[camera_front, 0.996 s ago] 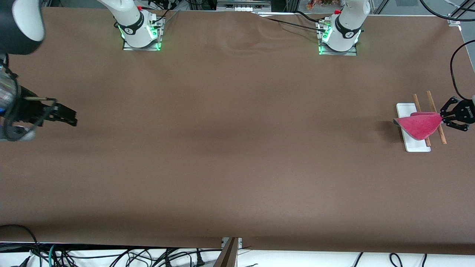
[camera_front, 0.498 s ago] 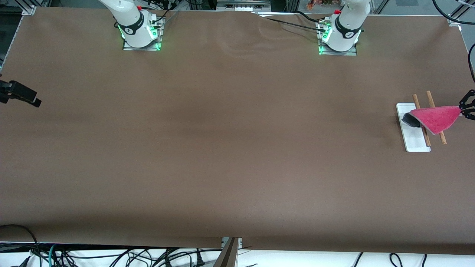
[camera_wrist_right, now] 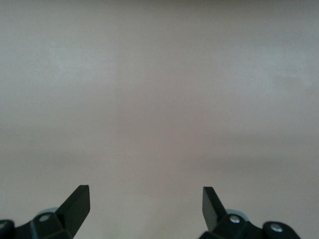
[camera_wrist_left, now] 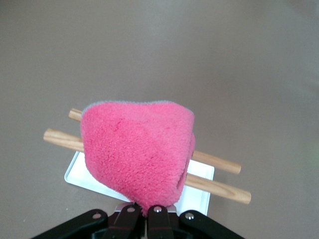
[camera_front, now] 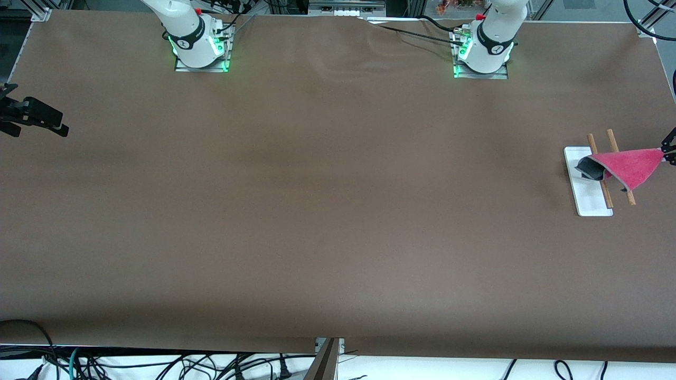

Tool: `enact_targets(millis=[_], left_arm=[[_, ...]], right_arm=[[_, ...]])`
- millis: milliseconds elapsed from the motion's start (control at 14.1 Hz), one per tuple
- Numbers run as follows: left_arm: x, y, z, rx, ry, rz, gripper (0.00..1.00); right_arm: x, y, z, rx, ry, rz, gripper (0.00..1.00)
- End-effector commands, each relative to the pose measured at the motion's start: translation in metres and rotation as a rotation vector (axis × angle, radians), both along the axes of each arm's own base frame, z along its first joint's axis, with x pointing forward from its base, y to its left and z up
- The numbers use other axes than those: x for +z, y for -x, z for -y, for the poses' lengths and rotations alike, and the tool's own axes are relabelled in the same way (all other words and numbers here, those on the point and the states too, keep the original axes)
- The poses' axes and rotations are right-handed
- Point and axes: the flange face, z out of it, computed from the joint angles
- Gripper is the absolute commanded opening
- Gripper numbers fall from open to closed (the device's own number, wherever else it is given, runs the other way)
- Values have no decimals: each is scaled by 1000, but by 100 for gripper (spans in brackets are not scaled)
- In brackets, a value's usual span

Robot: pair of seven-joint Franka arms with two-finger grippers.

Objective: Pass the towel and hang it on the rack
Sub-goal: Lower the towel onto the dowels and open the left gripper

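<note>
The pink-red towel (camera_front: 628,166) is draped over the two brown rods of the rack (camera_front: 589,203), its dark grey reverse hanging over the white base. My left gripper (camera_front: 666,150), at the view's edge at the left arm's end of the table, is shut on one corner of the towel. In the left wrist view the towel (camera_wrist_left: 137,154) covers the rods (camera_wrist_left: 219,186), and my left gripper (camera_wrist_left: 146,211) pinches its tip. My right gripper (camera_front: 50,121) is open and empty over the right arm's end of the table; the right wrist view shows its fingertips (camera_wrist_right: 77,199) spread over bare table.
The brown table (camera_front: 327,211) stretches between the two grippers. The arm bases (camera_front: 200,47) stand along its edge farthest from the front camera. Cables hang below the table's near edge.
My left gripper has pulled the towel's corner farther over the rods, toward the table's left-arm end. My right gripper has drawn back to the table's right-arm end.
</note>
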Motion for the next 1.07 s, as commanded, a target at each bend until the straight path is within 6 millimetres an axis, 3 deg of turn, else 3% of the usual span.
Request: enact_targets(millis=[0,213,356,427,498,569,996], left_arm=[[-15,1,-16,-68,8,8,0],[-21,1,-21,-74,8,12,0],[-7,-7,-24,-82,-18,32,0],[-2,-11,-24,-82,-28,36,12],[2,-13,-26,-84,-38,42,35],[1,-11,-28,-75,-35,41,99],[-4,-11,-30,-68,-34,35,100]], right_arm=[[5,7,0,31,19,2,100],[4,-3,-6,37,22,-1,100],[3,-9,-8,48,23,2,100],[6,-11,-8,48,24,10,100],[6,-14,-10,51,24,11,100],[5,-15,-12,54,24,11,100],[9,-21,-35,101,61,25,100]])
